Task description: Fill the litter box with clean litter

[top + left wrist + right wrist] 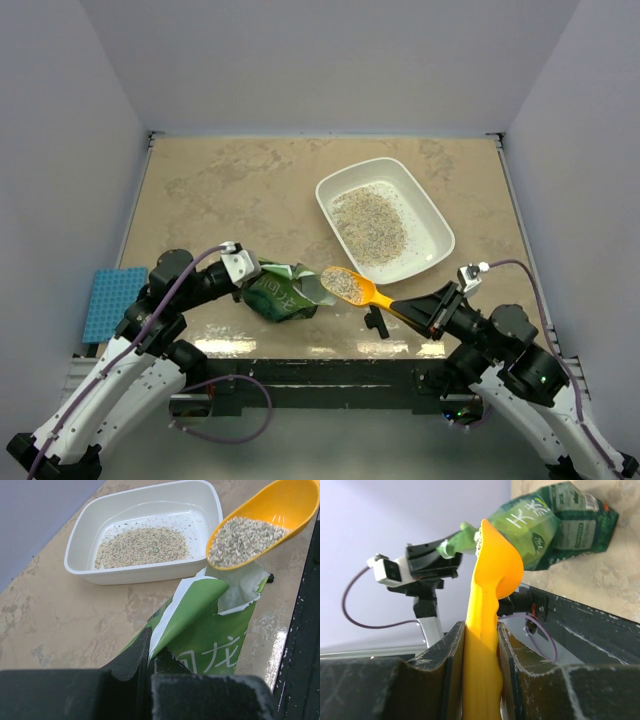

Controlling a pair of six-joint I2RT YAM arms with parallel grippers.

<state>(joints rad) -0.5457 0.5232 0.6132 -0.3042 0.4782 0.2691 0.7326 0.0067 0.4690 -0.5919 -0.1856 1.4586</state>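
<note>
The white litter box [428, 222] lies right of centre on the table and holds a thin bed of clean litter [368, 222]; the left wrist view shows the same litter box [145, 574] and litter [141, 545]. My left gripper [254, 275] is shut on the edge of the crinkled green bag [282, 296], whose torn mouth faces right; the grip [150, 647] and the bag [210, 635] show close up. My right gripper [418, 308] is shut on the handle of a yellow scoop [372, 293]. The scoop's bowl, heaped with litter [241, 539], hovers just above the bag's mouth. In the right wrist view the scoop [492, 580] stands between my fingers [447, 655].
A blue mat [112, 300] lies off the table's left edge. A small black part [377, 322] sits on the table under the scoop handle. The table's black front rail [320, 368] runs below both grippers. Grey walls enclose the left, back and right.
</note>
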